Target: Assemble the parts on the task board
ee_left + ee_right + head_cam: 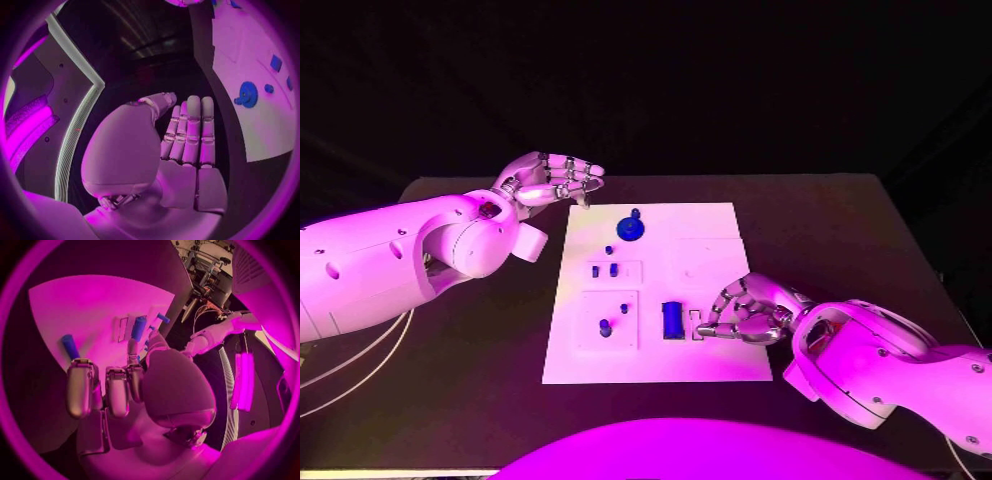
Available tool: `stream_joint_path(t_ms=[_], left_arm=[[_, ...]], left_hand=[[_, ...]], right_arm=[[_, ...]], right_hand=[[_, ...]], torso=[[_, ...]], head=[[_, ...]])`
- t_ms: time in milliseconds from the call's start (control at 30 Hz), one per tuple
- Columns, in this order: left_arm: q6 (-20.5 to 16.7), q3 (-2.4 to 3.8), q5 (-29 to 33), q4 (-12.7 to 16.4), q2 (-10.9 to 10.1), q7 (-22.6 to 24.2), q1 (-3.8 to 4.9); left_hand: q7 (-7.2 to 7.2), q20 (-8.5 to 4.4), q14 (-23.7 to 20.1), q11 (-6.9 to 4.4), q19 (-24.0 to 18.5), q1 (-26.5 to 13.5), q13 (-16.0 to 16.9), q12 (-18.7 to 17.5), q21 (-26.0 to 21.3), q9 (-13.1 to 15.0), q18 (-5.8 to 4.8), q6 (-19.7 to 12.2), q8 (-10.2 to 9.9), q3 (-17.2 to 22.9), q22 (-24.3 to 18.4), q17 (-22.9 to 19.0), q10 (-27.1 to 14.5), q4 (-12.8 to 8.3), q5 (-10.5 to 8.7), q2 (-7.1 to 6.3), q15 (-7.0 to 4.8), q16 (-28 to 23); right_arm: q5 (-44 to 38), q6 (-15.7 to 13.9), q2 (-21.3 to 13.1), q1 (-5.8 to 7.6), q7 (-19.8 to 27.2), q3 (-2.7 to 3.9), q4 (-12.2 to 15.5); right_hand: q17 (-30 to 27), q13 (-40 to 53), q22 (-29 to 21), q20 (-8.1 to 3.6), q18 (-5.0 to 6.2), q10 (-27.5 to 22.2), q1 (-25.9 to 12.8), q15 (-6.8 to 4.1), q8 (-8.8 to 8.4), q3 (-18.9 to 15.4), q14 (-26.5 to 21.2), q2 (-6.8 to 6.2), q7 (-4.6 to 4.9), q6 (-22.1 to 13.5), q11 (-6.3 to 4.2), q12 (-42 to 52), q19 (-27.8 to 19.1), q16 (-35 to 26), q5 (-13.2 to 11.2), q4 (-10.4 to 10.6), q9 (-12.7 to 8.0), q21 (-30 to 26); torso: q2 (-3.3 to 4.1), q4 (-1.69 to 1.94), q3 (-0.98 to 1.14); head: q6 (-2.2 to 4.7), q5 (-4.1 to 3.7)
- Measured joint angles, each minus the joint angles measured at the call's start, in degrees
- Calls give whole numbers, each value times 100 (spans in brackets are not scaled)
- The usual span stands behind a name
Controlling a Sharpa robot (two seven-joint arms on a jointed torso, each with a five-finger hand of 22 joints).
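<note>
Left hand idling off the board, right hand working beside the blue bar.

Going left to right, you're seeing the left hand point(554, 181) hovering at upper left, fingers curled in on nothing, just off the task board point(718, 360). At frame centre, the round blue part point(632, 229) is sitting up top and the blue bar point(674, 320) lying flat lower down. The right hand point(750, 312) is reaching in beside that bar; whether it's gripping anything, you can't tell. The bar is looking rigid, light and likely slick: take it mid-length, across its sides.
</note>
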Motion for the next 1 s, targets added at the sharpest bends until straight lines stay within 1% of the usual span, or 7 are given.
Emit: stream_joint_path(t_ms=[100, 133, 267, 433, 667, 833, 1000], left_arm=[[1, -2, 0, -5, -1, -1, 0], [1, -3, 0, -5, 0, -1, 0], [1, -3, 0, -5, 3, -1, 0], [3, -7, 0, -3, 6, -1, 0], [6, -10, 0, -3, 7, -1, -4], [10, -11, 0, -3, 5, -1, -4], [12, -12, 0, -3, 4, -1, -5]], left_hand=[[0, 0, 0, 0, 0, 0, 0, -2, 0, 0, 0, 0, 0, 0, 0, 0, 0, 0, 0, 0, 0, 0], [0, 0, 0, 0, 0, 0, 0, -2, 0, 0, 0, 0, 0, 0, 0, 0, 0, 0, 0, 0, 0, 0], [0, 0, 0, 0, 0, 0, 0, -2, 0, 0, 0, 0, 0, 0, 0, 0, 0, 0, 0, 0, 0, 0], [0, 0, 0, 0, 0, 0, 0, -2, 0, 0, 0, 0, 0, 0, 1, 0, 0, 0, 0, 0, 0, 0], [0, 0, 0, 0, 0, 0, 1, -2, 0, 1, 0, 0, 0, 0, 1, 1, 0, 0, 0, 0, 0, 0], [0, 0, 0, 0, 0, 0, 1, -2, 0, 1, 0, 0, 0, 0, 1, 1, 0, 0, 0, 0, 0, 0], [0, 0, 0, 0, 0, 0, 1, -2, 0, 1, 0, 0, 0, 0, 1, 1, 0, 0, 0, 0, 0, 0]], right_arm=[[32, -94, -233, 29, 90, 2, 56], [29, -113, -308, 37, 104, 4, 49], [-81, -149, -524, 51, 113, 5, -87], [-463, -135, -683, 46, 20, 5, -261], [-966, -85, -675, -13, -189, 3, -362], [-1198, -28, -592, -78, -352, 3, -439], [-1323, 48, -520, -104, -466, 1, -501]], right_hand=[[0, 0, 0, 21, 0, -4, 26, 21, -52, 73, 21, -25, 45, -45, 38, 0, 21, 0, 0, 7, -26, 0], [0, 0, 0, 22, 0, -4, 61, 33, -83, 101, 10, -61, 49, -79, 38, -24, 22, 0, 0, 3, -38, 0], [0, 0, -1, 57, -1, -14, 152, 62, -199, 189, 22, -148, 99, -140, 89, -79, 14, 0, 0, -1, -93, 0], [0, 0, -1, 64, -1, -34, 165, 83, -213, 189, 1, -132, 119, -160, 109, -91, 20, 0, 0, 0, -109, 0], [0, 0, -1, 84, 0, -34, 165, 83, -235, 200, 1, -132, 119, -160, 109, -91, 0, 0, -1, 11, -114, 16], [0, 0, -2, 84, 0, -34, 165, 82, -235, 205, 1, -132, 98, -139, 109, -91, 0, 0, -1, 16, -114, 22], [-1, 0, -2, 84, 0, -34, 165, 82, -235, 205, 1, -132, 93, -108, 108, -91, -1, 0, -1, 16, -121, 44]], torso=[[-5, -5, -3], [-9, -9, -4], [-18, -16, -7], [-21, -22, -13], [-16, -9, -10], [-10, -3, -11], [-9, -4, -10]], head=[[14, -36], [15, -48], [23, -99], [26, -153], [23, -177], [12, -175], [-6, -166]])
